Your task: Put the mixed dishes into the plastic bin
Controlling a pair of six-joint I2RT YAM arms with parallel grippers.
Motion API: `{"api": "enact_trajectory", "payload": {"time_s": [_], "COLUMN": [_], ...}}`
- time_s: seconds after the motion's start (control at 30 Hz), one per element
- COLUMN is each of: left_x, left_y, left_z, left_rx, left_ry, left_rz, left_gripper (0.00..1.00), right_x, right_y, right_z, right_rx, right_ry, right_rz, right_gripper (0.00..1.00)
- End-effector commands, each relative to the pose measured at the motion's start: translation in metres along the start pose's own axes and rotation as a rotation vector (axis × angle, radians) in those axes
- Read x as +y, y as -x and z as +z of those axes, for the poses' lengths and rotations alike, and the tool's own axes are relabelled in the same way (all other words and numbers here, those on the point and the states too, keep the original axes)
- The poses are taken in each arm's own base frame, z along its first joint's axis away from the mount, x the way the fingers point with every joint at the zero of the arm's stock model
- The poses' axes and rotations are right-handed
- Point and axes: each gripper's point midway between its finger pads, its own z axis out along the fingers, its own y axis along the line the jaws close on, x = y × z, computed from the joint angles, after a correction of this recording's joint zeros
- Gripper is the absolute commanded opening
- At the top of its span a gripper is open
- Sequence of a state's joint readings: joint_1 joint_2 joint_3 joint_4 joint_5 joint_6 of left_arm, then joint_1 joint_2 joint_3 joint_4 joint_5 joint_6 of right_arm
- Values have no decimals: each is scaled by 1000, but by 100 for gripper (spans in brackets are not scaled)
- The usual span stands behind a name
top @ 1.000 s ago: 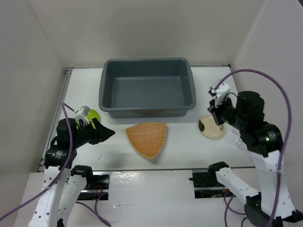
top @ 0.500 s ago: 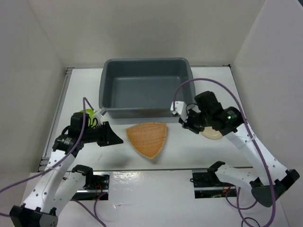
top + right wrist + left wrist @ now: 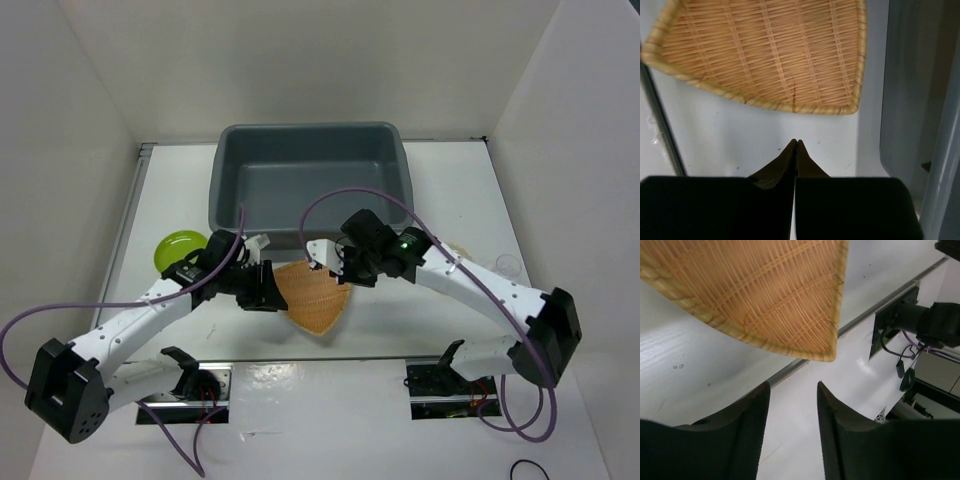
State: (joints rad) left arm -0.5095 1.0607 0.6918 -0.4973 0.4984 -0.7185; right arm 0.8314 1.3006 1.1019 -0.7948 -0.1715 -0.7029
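Observation:
The tan woven plate (image 3: 315, 297) lies flat on the white table in front of the dark grey plastic bin (image 3: 310, 190). My left gripper (image 3: 274, 292) is at the plate's left edge. Its jaws stand apart with nothing between them, and the plate (image 3: 755, 290) fills the space just beyond my left gripper (image 3: 792, 390). My right gripper (image 3: 334, 268) hovers over the plate's far right corner, shut and empty. The plate (image 3: 770, 50) lies just ahead of my right gripper (image 3: 796, 143). The lime-green plate (image 3: 180, 247) sits at the left.
The bin's wall (image 3: 920, 100) rises close on the right of the right wrist view. A sliver of the cream dish (image 3: 458, 247) shows past the right arm. A clear cup (image 3: 508, 265) stands near the right wall. The table's front edge runs just below the woven plate.
Both arms swung inward to the woven plate, the left from beside the green plate and the right from over the cream dish. The left jaws are narrower than a second ago.

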Motion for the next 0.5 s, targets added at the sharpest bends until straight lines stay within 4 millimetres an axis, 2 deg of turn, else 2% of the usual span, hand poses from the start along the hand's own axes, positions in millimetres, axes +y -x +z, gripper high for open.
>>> {"api": "enact_trajectory", "payload": {"time_s": [0.0,0.03,0.13,0.17,0.2,0.27,0.37,0.47], "left_x": [13,15,16,17,23,28,34,31], "left_y": [-1,-1,1,2,-3,-9,-14,-6], "left_z": [12,14,14,14,17,23,27,26], "left_rx": [-15,-23,-47,-53,-38,-21,-27,-46], "left_ry": [25,31,27,34,47,49,44,16], "left_rz": [-40,-55,-63,-63,-83,-104,-146,-160], "left_gripper": [51,54,78,96,100,100,100,100], "right_x": [-16,-20,-18,-17,-18,-16,-13,-14], "right_y": [5,9,5,2,2,1,-6,-13], "right_z": [24,29,44,49,53,55,70,79], "right_rx": [-5,-17,-2,13,15,16,32,49], "right_ry": [-39,-49,-23,-10,-9,4,34,42], "right_rz": [-36,-38,-52,-49,-49,-47,-34,-22], "right_gripper": [0,0,0,0,0,0,0,0]}}
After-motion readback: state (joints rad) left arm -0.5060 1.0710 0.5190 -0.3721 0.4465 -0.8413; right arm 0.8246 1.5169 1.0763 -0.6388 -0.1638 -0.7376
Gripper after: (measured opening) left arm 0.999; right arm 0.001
